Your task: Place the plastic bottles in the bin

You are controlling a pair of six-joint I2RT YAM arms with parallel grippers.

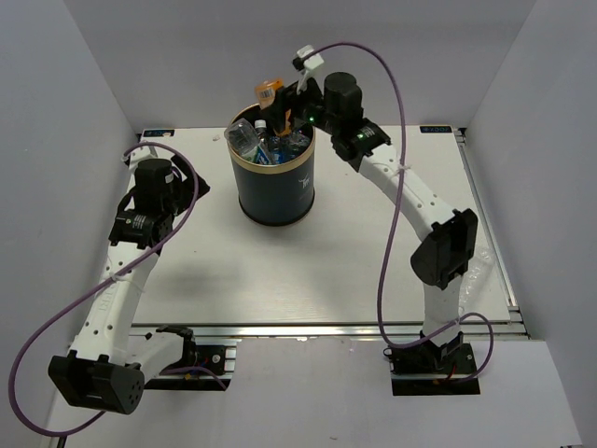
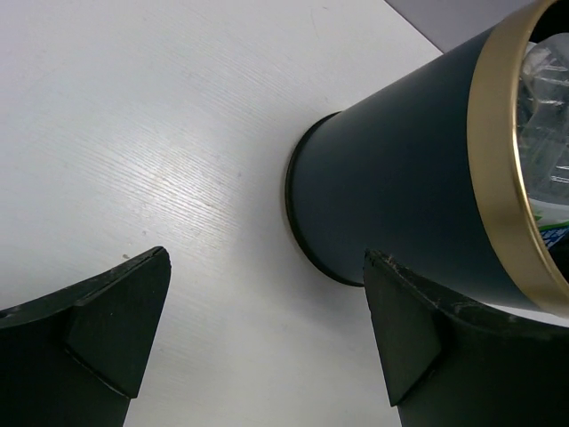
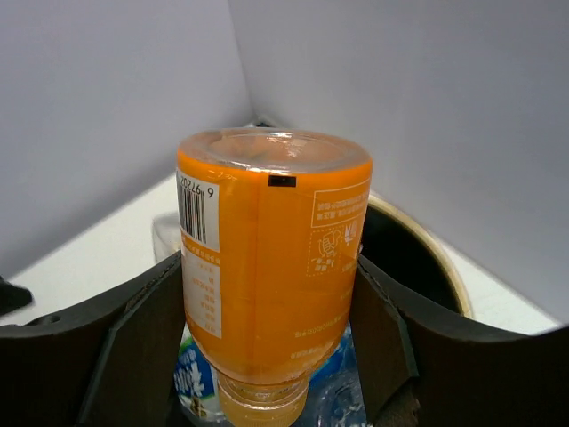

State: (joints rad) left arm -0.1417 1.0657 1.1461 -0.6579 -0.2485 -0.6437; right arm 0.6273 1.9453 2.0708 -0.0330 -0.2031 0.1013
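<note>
Held the orange bottle (image 3: 267, 285) upside down in the right gripper (image 3: 267, 342), fingers (image 3: 142, 338) set against both sides of the label, base up toward the wrist camera and cap pointing down. Hung it over the far side of the mouth of the navy bin (image 1: 273, 191), at upper centre of the top view, with the long axis near upright and the opening directly beneath the cap. Judged the coming move a plain release, since the bottle already lay in line with the opening. Showed the gold rim (image 3: 427, 249) curving past on the right of the right wrist view, and clear water bottles (image 1: 266, 145) with blue labels packed up to the rim, one poking out over the bin's upper left edge. Judged the risk accordingly: little depth left inside, so the orange bottle might settle on the pile or tip across the rim. Kept well apart from this, at the left of the top view, the left gripper (image 2: 267, 311), jaws spread wide with nothing between them, high over the white wood-grain table (image 1: 280, 271), with the bin's wall just past one finger at the right of its own view. Left little room behind the bin, with the grey back wall (image 1: 187, 56) near.
</note>
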